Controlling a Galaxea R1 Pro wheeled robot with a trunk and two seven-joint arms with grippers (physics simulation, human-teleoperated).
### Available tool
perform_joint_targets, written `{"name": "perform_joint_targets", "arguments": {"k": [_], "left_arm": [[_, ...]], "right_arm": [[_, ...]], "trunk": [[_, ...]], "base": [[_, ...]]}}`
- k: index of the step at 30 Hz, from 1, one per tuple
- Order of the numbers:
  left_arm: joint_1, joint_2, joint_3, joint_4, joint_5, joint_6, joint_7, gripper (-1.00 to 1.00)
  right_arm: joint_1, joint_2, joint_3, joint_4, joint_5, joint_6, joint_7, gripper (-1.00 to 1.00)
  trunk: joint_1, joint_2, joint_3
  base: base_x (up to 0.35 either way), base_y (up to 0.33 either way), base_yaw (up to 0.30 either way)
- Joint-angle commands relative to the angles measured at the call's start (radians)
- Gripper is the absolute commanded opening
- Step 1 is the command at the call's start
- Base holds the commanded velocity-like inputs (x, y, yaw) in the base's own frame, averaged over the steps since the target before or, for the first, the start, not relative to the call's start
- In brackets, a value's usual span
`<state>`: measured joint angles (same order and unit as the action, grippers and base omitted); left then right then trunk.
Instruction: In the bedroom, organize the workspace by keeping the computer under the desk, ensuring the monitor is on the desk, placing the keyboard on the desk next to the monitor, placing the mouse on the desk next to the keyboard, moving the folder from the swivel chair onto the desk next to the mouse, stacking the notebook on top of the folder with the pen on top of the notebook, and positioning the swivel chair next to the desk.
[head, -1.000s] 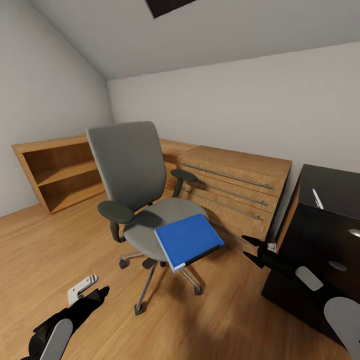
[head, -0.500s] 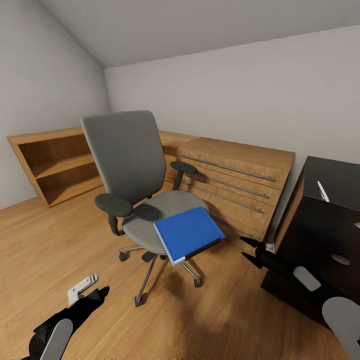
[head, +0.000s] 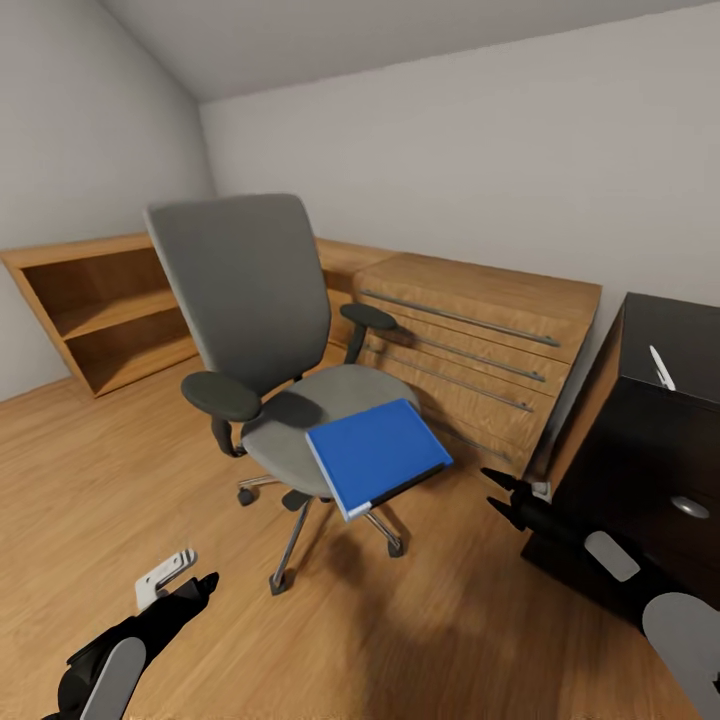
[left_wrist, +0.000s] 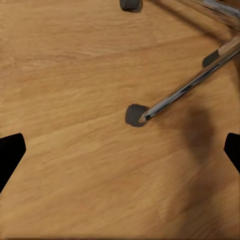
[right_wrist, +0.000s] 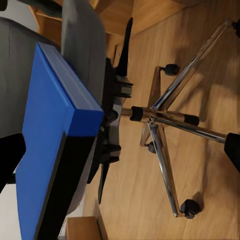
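Folder (head: 377, 453): one blue folder lies on the front edge of the swivel chair's (head: 262, 330) grey seat, its near corner jutting out past the seat rim, tilted slightly down toward the robot. In the right wrist view the same folder (right_wrist: 47, 145) shows its blue cover and dark spine edge, with the chair's chrome legs and black casters spread over the wooden floor (right_wrist: 210, 75) beyond it.

One swivel chair stands in the middle of the room, with one tall grey back, two black armrests and a chrome star base; three of its casters are plain in the head view, the others hidden.

One white pen (head: 661, 367) lies on top of the black desk (head: 655, 420) at the right side of the head view. One long wooden dresser (head: 475, 350) with four metal rail handles runs along the far wall, and one open wooden bookshelf (head: 95, 310) stands at the left wall.

Two grippers show. The left gripper (head: 185, 592) hangs low over the floor, near the chair base, touching nothing; in its wrist view the fingertips (left_wrist: 11, 152) sit wide apart at the frame edges, with one caster and one chrome leg between them. The right gripper (head: 502, 495) is just beside the desk's front corner, pointing at the folder, its two dark fingers parted and empty.
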<state>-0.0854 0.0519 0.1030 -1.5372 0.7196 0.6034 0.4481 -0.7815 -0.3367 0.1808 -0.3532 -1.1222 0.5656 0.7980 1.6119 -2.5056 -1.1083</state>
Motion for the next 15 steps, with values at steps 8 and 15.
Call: {"name": "perform_joint_targets", "arguments": {"k": [8, 15], "left_arm": [[-0.001, 0.001, -0.001, 0.0, 0.01, 0.005, 0.008, 1.0], [-0.001, 0.002, -0.002, 0.0, 0.009, 0.006, 0.006, 1.0]], "right_arm": [[-0.001, 0.022, 0.004, -0.001, -0.008, 0.003, 0.003, 1.0], [-0.001, 0.045, 0.005, -0.002, -0.007, 0.004, 0.008, 1.0]], "trunk": [[0.001, -0.001, -0.013], [0.001, -0.001, -0.013]], "base": [[0.0, 0.0, 0.0], [0.0, 0.0, 0.0]]}}
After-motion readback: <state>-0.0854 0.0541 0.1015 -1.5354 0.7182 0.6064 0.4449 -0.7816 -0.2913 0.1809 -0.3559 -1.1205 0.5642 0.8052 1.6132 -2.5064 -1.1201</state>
